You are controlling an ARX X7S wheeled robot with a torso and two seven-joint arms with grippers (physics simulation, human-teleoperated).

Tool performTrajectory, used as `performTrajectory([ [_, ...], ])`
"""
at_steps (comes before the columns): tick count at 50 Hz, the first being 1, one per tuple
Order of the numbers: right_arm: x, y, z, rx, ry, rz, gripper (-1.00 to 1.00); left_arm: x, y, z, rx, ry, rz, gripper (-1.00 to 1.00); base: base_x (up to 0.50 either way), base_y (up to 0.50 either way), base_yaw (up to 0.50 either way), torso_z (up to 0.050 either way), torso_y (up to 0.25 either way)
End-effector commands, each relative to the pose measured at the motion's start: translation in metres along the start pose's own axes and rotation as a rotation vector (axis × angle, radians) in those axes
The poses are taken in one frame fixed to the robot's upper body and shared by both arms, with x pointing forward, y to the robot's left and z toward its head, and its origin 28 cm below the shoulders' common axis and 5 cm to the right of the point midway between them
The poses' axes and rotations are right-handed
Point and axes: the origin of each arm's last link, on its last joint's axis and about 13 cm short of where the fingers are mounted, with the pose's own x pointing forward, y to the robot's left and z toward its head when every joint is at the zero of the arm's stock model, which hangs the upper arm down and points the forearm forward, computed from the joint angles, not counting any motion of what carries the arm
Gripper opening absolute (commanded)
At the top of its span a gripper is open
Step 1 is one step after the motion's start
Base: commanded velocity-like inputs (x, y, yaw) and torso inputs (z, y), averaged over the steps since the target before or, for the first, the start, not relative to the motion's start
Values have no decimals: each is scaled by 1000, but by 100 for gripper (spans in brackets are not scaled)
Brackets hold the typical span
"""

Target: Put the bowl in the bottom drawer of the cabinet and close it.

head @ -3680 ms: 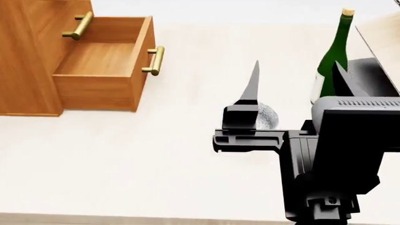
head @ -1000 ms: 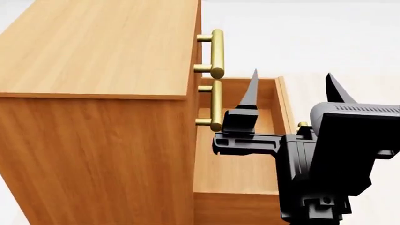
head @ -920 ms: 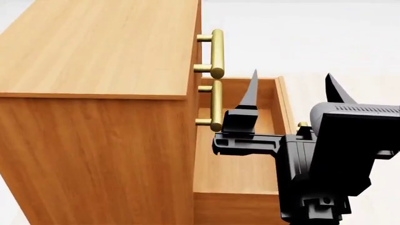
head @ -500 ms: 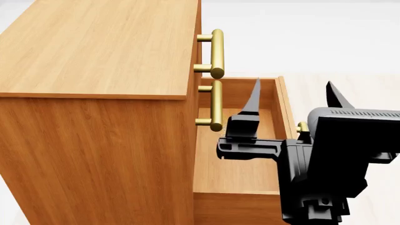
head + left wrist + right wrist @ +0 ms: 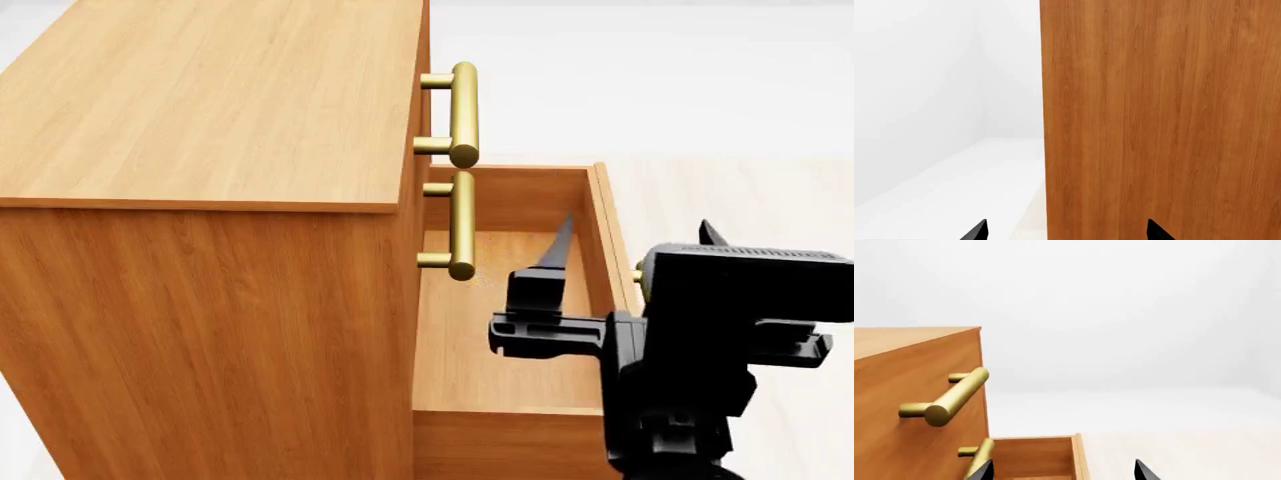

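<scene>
bottom drawer (image 5: 514,340): pulled-out wood-grain box | cabinet (image 5: 214,230): boxy, brass bar handles | right tool (image 5: 627,255): pointed black fingers apart

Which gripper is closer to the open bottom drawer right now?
The right gripper: it hangs over the open bottom drawer. The left gripper faces the cabinet's plain wooden side, with no drawer in its view.

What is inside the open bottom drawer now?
The bottom drawer shows only bare wood floor. No bowl is visible there, but the right pincer and arm cover part of the inside.
</scene>
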Motion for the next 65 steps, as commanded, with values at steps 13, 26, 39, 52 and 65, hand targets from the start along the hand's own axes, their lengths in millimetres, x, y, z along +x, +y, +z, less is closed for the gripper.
performTrajectory([
  [13,16,-6,-23,-58,211,-23,100,0,0,0,1,-1,-1,100,0,0,0,0,0],
  [26,23,-5,-22,-98,308,-63,100,0,0,1,0,-1,1,100,0,0,0,0,0],
  [39,27,-6,-19,-127,399,-42,100,0,0,0,6,-4,0,100,0,0,0,0,0],
  [52,32,-8,-13,-128,504,-52,100,0,0,1,7,-6,0,100,0,0,0,0,0],
  [65,37,-10,-9,-139,547,-38,100,0,0,-1,8,-8,1,100,0,0,0,0,0],
])
